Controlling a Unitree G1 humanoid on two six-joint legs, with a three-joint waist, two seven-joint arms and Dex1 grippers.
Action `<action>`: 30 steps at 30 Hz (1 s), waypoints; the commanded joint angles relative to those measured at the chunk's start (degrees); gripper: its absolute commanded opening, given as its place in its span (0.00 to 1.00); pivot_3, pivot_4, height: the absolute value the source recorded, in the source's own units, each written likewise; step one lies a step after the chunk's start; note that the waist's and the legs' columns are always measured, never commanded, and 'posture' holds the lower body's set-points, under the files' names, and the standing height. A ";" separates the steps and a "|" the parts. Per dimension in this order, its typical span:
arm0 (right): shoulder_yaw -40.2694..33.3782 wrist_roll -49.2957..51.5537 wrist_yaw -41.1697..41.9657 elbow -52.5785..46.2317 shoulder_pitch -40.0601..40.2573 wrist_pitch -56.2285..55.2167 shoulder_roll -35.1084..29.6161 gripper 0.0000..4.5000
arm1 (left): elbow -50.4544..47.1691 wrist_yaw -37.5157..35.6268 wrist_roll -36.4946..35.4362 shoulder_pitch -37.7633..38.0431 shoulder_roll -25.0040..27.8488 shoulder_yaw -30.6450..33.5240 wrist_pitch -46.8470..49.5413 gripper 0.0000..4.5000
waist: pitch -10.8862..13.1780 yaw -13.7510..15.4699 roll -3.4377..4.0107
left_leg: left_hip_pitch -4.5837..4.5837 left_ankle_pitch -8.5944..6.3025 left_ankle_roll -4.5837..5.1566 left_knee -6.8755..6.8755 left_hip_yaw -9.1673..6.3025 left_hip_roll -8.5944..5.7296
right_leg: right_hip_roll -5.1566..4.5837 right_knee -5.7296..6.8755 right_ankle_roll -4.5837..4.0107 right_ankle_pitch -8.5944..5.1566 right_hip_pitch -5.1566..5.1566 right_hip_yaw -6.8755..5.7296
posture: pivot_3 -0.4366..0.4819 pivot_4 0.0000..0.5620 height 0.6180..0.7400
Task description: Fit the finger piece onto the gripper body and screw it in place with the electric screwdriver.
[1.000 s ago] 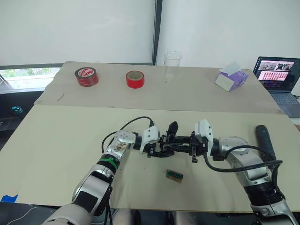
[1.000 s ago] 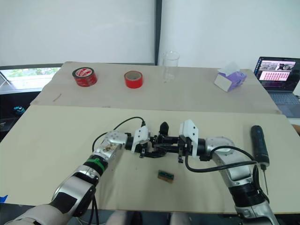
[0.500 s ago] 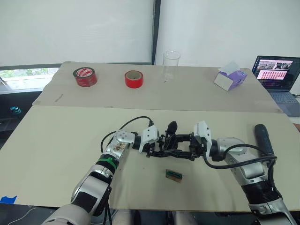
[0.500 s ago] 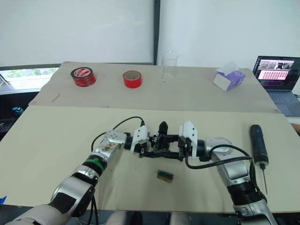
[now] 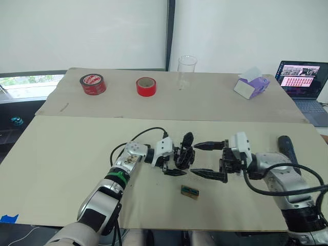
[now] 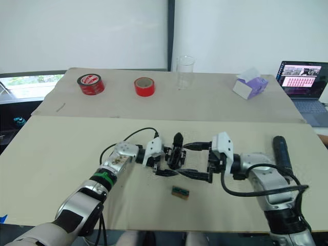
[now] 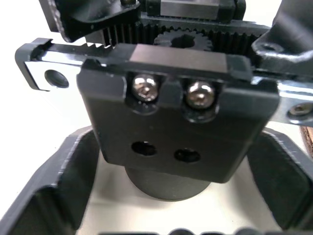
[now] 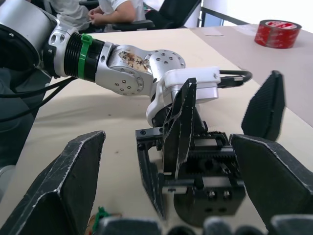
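My left gripper (image 5: pixel 177 159) is open around the small black blocky gripper body (image 5: pixel 183 154) at frame centre | my right gripper (image 5: pixel 209 160) gapes wide beside it, empty | dark pen-shaped electric screwdriver (image 6: pixel 279 151) lies right, probably untouched

Gripper body (image 5: pixel 183 156), centre of frame: black, with two silver screw heads in the left wrist view.
Electric screwdriver (image 5: pixel 287 148), right edge: dark blue-black.
Left gripper (image 5: pixel 175 160): white housing, black fingers; green band on the silver arm behind it.
Right gripper (image 5: pixel 207 160): white housing, black fingers.
Small block (image 5: pixel 190 190), lower centre: green-brown.
Two tape rolls (image 5: pixel 93 83), upper left: red, the leftmost with white print.
Tissue box (image 5: pixel 251 86), upper right: purple and white.
Cup (image 5: pixel 187 72), upper centre: clear.
Table (image 5: pixel 66 154): pale beige.
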 commanded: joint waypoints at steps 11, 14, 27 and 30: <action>-43.41 6.30 -10.93 -10.62 31.59 -0.68 1.55 1.00 | -14.19 -12.04 -13.94 11.30 16.71 12.19 4.67 0.99 | 0.03 0.06 0.09 | 0.05 0.04 -0.29 -0.20 0.02 0.13 | 0.18 0.06 -0.11 -0.11 -0.10 0.06 | 0.48 0.27 1.00; -49.87 3.78 -10.69 -9.90 40.33 -5.64 6.58 1.00 | -24.25 -13.18 -20.28 15.12 18.50 15.21 10.45 0.99 | 0.07 1.06 0.13 | -0.04 0.01 -0.25 -0.20 -0.02 0.10 | 0.08 -0.01 0.22 -0.31 -0.11 0.07 | 0.48 0.27 1.00; -49.50 0.08 -24.53 -11.91 50.46 -7.62 17.61 1.00 | -52.80 -6.35 -34.17 20.26 22.86 19.65 29.94 0.99 | 0.07 -0.04 1.01 | 0.11 -0.33 -0.62 -0.16 0.06 0.04 | 0.00 0.01 0.15 -0.60 -0.04 0.48 | 0.48 0.27 1.00; -46.78 -1.34 -34.03 -12.64 46.48 9.93 8.29 1.00 | -54.25 -5.16 -35.02 19.24 22.22 19.39 30.90 0.99 | 0.05 -0.70 1.07 | 0.16 -0.33 -0.63 -0.16 0.13 0.03 | 0.01 0.06 0.15 -0.59 -0.04 0.54 | 0.48 0.27 1.00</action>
